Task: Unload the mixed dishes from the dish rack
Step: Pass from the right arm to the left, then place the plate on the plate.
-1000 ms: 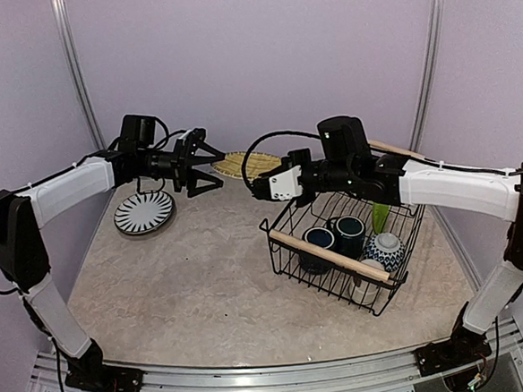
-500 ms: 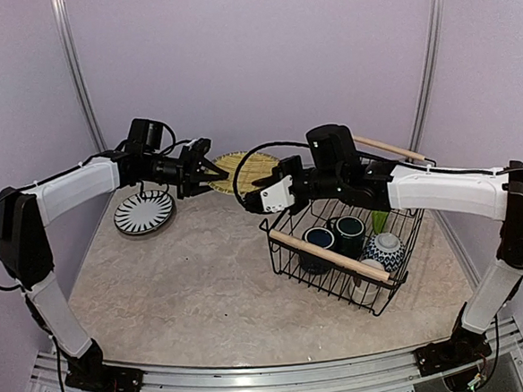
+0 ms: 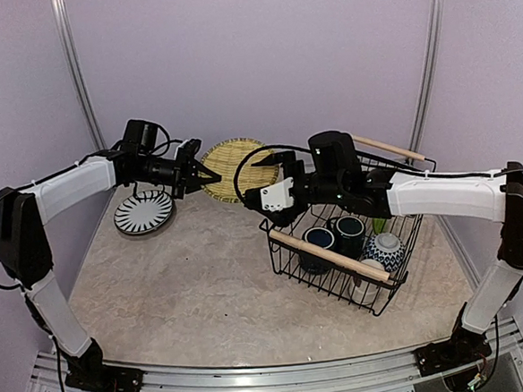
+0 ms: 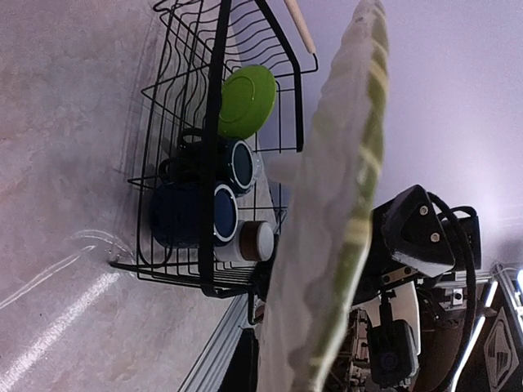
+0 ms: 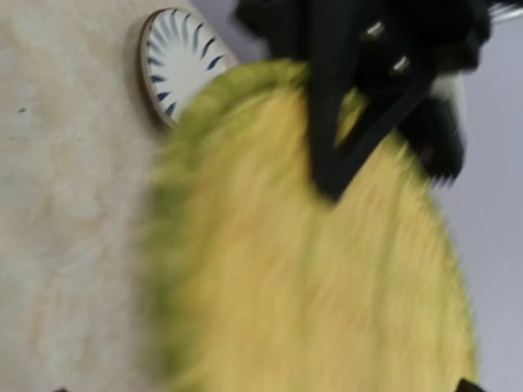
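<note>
**Overhead view.** The left pincer [image 3: 201, 171] is closed on the rim of the tan lattice plate [image 3: 234, 166]. The plate is tilted up on edge at about 12 o'clock from the middle of the table [image 3: 205, 281]. The right pincer [image 3: 263, 191] stands wide open just beside the plate's 4 o'clock edge, gripping nothing. The white plate [image 3: 144, 211] with dark radial stripes lies flat on the table at 10 o'clock, well apart from the dish rack [image 3: 288, 248] at 3 o'clock. In the rack, two dark blue mugs [image 3: 334, 236] stand side by side. The blue-white bowl [image 3: 384, 250] is at their 4 o'clock, near the wooden rod handle [image 3: 333, 256]. Only a sliver of the lime green plate [image 3: 381, 214] shows behind them.

**Left wrist view.** The held plate is seen edge-on, so its lattice face is hidden. Beyond it the rack appears from the side, with the lime green plate [image 4: 245, 100] leaning upright and its whole disc exposed, which the overhead view does not give. Both mugs show their open mouths.

**Right wrist view.** The frame is filled by the blurred yellow-green face of the held plate. The black fingers of the left pincer [image 5: 331, 175] grip its rim at 12 o'clock. The white plate [image 5: 176, 57] with dark radial stripes lies on the table at 10 o'clock. This view does not show how far the right pincer's own jaws are open.
</note>
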